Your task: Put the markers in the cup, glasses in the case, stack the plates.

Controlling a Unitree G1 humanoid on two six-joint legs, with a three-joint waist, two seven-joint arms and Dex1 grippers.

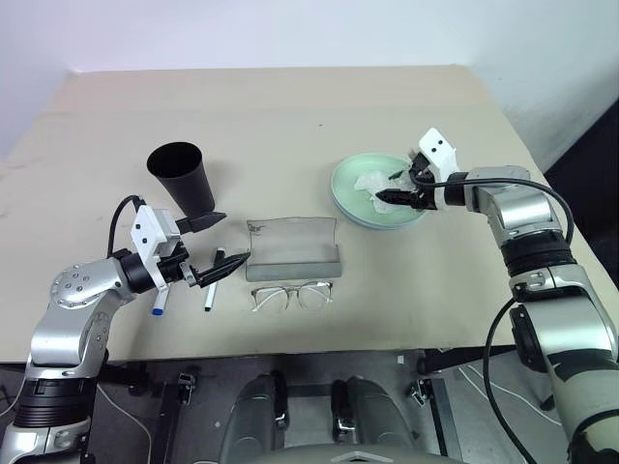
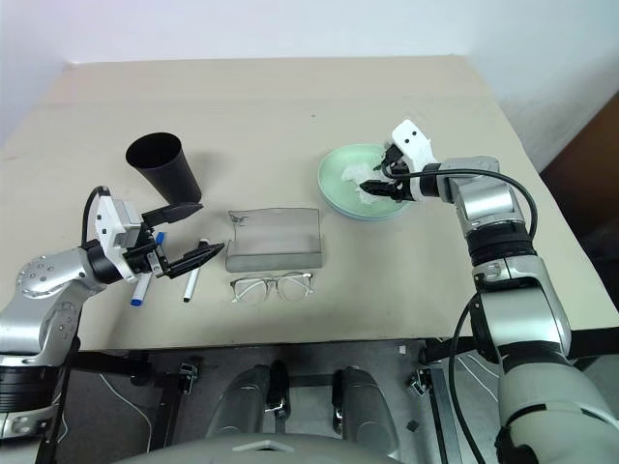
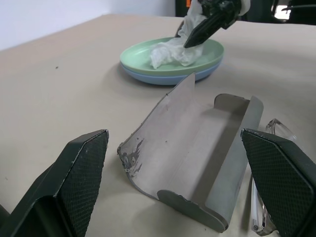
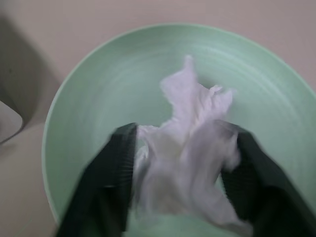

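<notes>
Tissue [image 4: 185, 163] sits between your right gripper [image 1: 391, 189] jaws, parted over the stacked plates [image 3: 170, 61]; open them wider and back away next. Left gripper [image 1: 215, 247] jaws gape wide, case [image 1: 293, 250] just ahead.

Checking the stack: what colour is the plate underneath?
Light blue bottom plate, under the mint green plate; clearest in the left wrist view.
</notes>
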